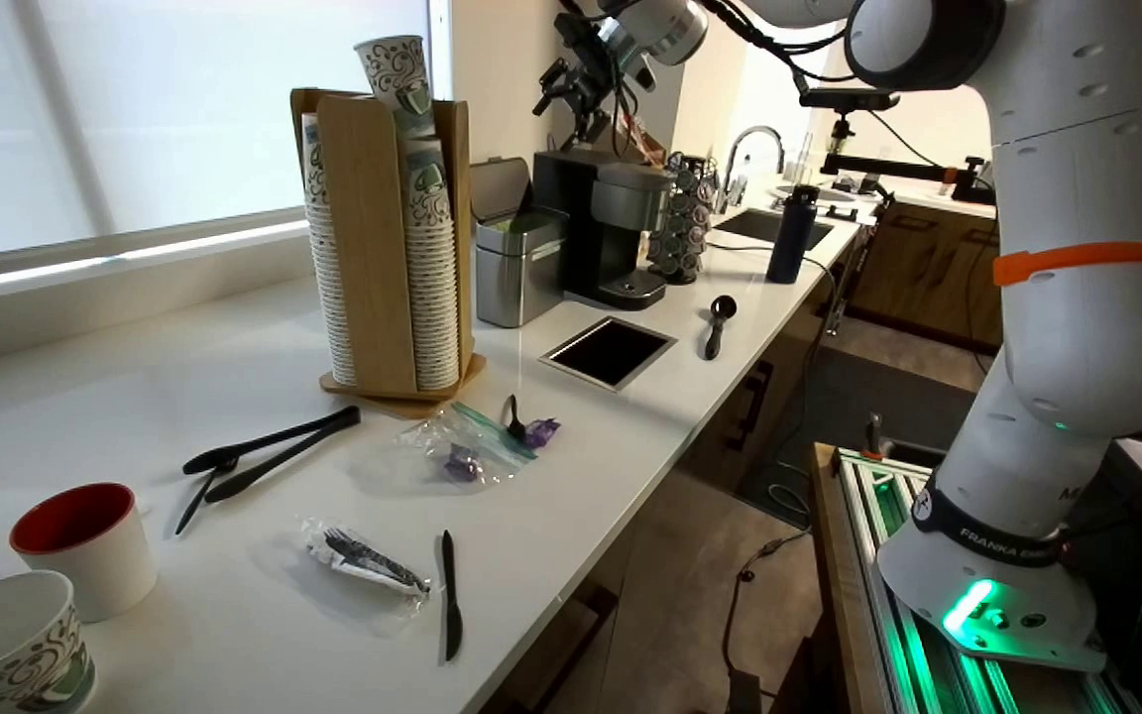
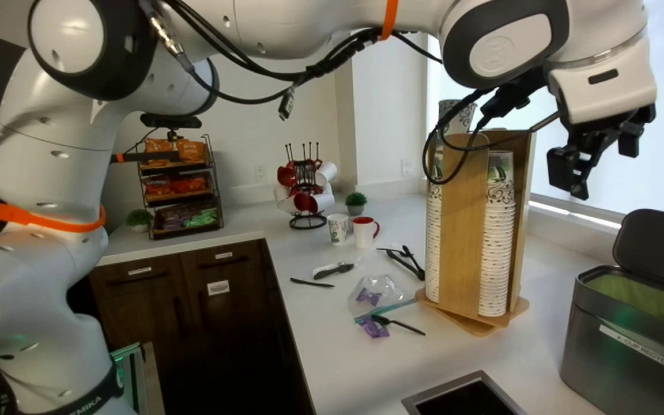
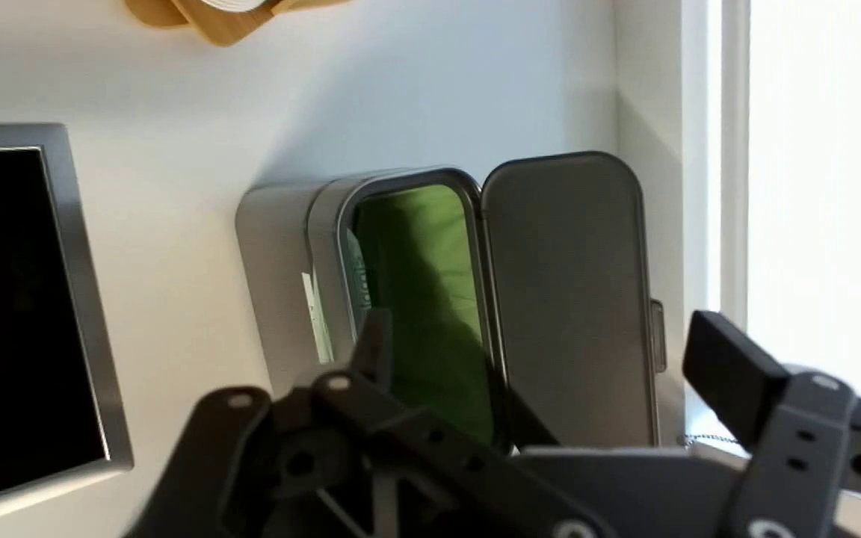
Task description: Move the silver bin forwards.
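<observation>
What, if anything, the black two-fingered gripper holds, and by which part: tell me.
Nothing is held. The gripper is open and empty, higher than the rectangular silver-grey metal bin and not touching it.

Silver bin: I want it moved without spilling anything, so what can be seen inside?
Inside the silver bin, green material shows, likely a liner. In the wrist view the gripper covers part of the opening; whatever may lie beneath the green material cannot be seen.
</observation>
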